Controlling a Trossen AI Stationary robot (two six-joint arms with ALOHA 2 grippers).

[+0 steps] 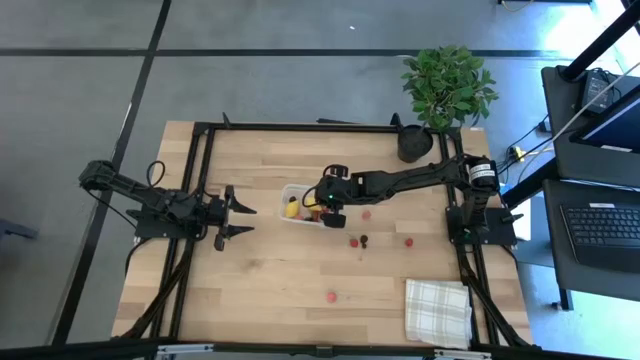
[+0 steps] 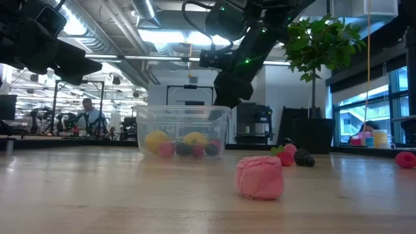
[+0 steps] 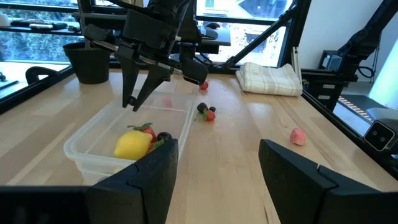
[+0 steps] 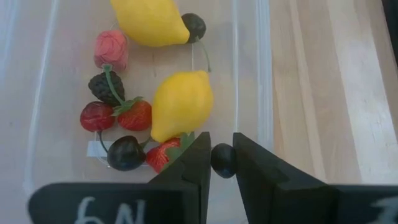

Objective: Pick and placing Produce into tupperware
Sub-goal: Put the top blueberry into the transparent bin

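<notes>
Holding a small dark round berry (image 4: 222, 159) pinched, right gripper (image 4: 222, 163) hangs over the clear plastic rectangular tub (image 1: 292, 189), near table's middle (drop-ready); left gripper (image 1: 243, 219) idles open at 9 o'clock.

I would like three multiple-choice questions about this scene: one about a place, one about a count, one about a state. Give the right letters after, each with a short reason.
1. Where is the right gripper?
A. over the tupperware
B. over the checked cloth
C. beside the potted plant

2. How many yellow lemons lie in the tupperware?
A. none
B. two
C. five

3. What is between the right gripper's fingers?
A. nothing
B. a lemon
C. a small dark berry

Answers:
1 A, the high view shows it above the tub's right end.
2 B, the right wrist view shows two.
3 C, the right wrist view shows the dark ball between the fingers.

The left gripper waits open, left of the tub.
</notes>
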